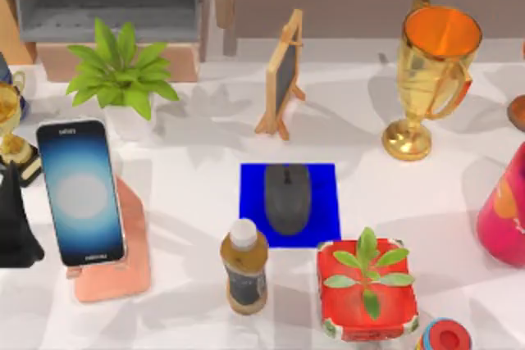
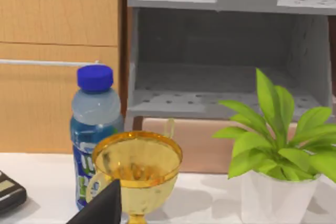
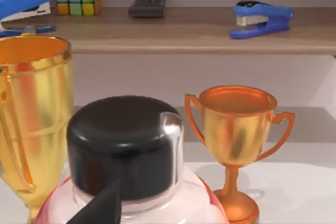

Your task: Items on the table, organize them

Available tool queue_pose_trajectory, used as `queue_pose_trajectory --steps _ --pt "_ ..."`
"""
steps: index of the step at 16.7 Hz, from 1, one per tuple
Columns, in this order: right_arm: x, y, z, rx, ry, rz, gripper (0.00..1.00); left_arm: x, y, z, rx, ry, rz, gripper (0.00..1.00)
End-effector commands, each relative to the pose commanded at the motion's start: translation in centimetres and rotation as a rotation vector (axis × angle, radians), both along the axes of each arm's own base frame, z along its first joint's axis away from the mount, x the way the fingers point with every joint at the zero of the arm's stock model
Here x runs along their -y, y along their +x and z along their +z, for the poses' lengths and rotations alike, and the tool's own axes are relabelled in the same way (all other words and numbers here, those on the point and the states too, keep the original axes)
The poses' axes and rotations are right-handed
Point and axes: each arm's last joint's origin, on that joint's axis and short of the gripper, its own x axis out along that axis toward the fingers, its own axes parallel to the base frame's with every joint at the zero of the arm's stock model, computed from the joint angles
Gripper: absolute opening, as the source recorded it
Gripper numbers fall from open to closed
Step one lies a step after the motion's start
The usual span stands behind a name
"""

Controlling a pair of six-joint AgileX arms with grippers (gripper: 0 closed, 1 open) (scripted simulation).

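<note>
We saw the dark grey mouse [image 1: 287,197] lying flat in the middle of a small blue mat [image 1: 289,204] near the centre of the white bench [image 1: 197,202]. The smartphone [image 1: 81,192], screen glowing blue to white, leaned tilted on a pink stand [image 1: 123,264] well to the mouse's left.

Clutter hemmed both in. A brown white-capped bottle [image 1: 244,268] stood just beside the mat's front left corner, and a red box with a small plant [image 1: 367,288] touched or overlapped its front right corner — we could not tell which. Behind the mat stood a little wooden-framed chalkboard [image 1: 283,75]; a large gold trophy cup [image 1: 431,71] stood behind and to the right, a leafy potted plant [image 1: 119,71] behind the phone.

A black shape [image 1: 16,223] just left of the phone was cut off by the top view's left edge — probably part of our left arm, though we could not tell whether its tool was open or closed. Each wrist view showed a dark wedge low in the picture, the left [image 2: 102,208] and the right [image 3: 102,205] alike, too little to judge the fingers.

A pink bottle [image 1: 504,211] was cropped at the right edge, and a small trophy [image 1: 12,133] at the left edge was half hidden.
</note>
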Motion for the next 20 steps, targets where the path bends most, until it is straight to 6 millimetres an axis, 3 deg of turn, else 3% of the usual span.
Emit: queue_pose_trajectory --steps 9,11,14,17,20 --pt "0.0 0.0 0.0 0.000 0.000 0.000 1.00 -0.7 0.0 -0.8 0.029 0.045 0.042 1.00" --pt "0.1 0.0 0.8 0.032 0.007 -0.008 1.00 -0.7 0.0 -0.8 0.029 0.045 0.042 1.00" --pt "0.9 -0.1 3.8 0.159 0.022 -0.070 1.00 -0.7 0.0 -0.8 0.029 0.045 0.042 1.00" --pt "2.1 -0.2 8.6 0.352 0.019 -0.170 1.00 -0.7 0.0 -0.8 0.029 0.045 0.042 1.00" --pt "3.8 1.3 12.2 0.481 -0.009 -0.244 1.00 -0.7 0.0 -0.8 0.029 0.045 0.042 1.00"
